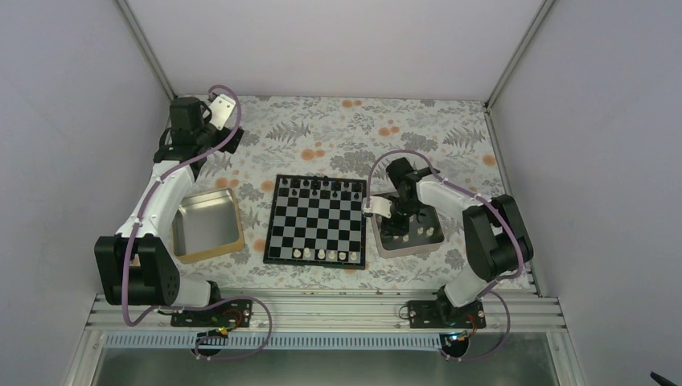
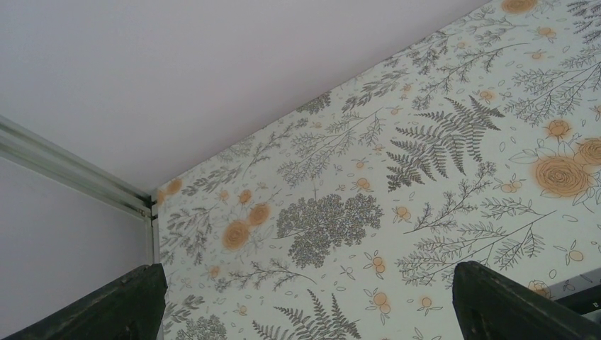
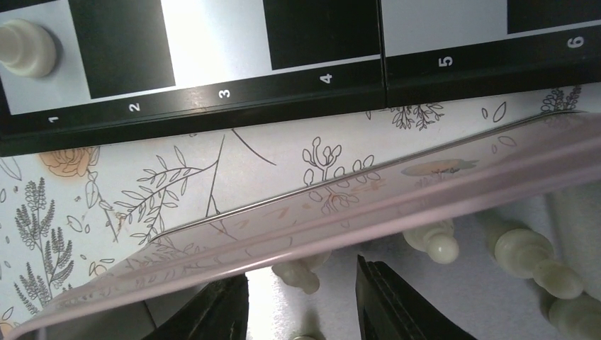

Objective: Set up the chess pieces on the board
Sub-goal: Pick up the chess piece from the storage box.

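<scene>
Step in hand: we judge this to be a pick. The right claw (image 3: 300, 301) is down inside the right tray (image 3: 354, 205), lining up on one cream piece (image 3: 301, 273).
Right claw: released. Its dark fingers (image 3: 397, 304) stand apart at the bottom of the wrist view, and the cream piece lies just beyond their tips, not pinched.
Left claw: the left claw (image 2: 310, 283) is released and empty, its jaws wide at the lower corners of its own view with only the floral cloth (image 2: 397, 177) below. Seen from overhead, it sits at the upper left, well apart from the board (image 1: 318, 221).
Chess pieces: loose chess pieces (image 3: 524, 251) lie in the right tray, at the lower right of the wrist view. A few stand on the board's near row, one of them at the upper left of that view.
Board: it sits at the centre of the overhead view, between the left tray (image 1: 186, 241) and the right tray. The black pieces (image 1: 318, 186) line its far row.
Progress: we think it is well along, though the near row has gaps.
Next move: we would ease the fingers forward around the piece, close on it gently, then lift it clear of the tray rim before crossing to the board.
Risk: the piece is small and lies on its side, so it may roll or slip away.
</scene>
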`<state>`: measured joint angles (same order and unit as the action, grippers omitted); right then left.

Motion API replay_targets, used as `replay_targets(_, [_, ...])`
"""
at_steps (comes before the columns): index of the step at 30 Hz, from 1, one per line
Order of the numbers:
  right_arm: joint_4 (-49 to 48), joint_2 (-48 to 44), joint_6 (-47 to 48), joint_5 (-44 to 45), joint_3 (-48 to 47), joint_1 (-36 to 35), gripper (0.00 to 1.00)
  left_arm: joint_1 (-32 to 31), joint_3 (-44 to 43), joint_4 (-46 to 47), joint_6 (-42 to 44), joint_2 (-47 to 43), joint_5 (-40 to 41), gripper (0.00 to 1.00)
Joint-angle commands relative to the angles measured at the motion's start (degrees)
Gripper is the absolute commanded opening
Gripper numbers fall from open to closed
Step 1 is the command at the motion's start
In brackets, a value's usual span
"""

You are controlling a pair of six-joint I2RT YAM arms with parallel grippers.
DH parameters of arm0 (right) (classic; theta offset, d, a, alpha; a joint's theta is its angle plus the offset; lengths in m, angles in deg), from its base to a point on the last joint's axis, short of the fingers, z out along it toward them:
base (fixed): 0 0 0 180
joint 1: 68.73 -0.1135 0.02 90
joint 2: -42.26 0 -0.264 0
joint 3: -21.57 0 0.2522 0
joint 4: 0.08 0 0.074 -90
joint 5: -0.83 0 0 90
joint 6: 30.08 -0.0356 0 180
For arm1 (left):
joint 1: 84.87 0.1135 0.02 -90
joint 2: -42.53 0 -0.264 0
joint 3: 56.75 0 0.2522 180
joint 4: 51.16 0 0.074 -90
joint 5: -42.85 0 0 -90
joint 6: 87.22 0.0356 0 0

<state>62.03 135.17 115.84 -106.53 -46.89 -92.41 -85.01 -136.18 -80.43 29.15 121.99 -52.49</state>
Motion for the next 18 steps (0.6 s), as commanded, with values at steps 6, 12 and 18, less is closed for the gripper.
replay_targets(6, [-1.4,1.6,0.3,-1.2,-1.4,-1.2,0.43,0.1,-1.1,-0.1,0.3,0.6,0.2,1.00])
replay_targets(12, [-1.3,2.0,0.5,-1.0,-2.2,-1.7,0.34,0.1,-1.2,-0.1,0.3,0.7,0.3,1.00])
replay_targets(18, [-0.9,3.4,-0.1,0.8,-2.0,-1.8,0.18,0.1,-1.4,-0.2,0.3,1.0,0.2,1.00])
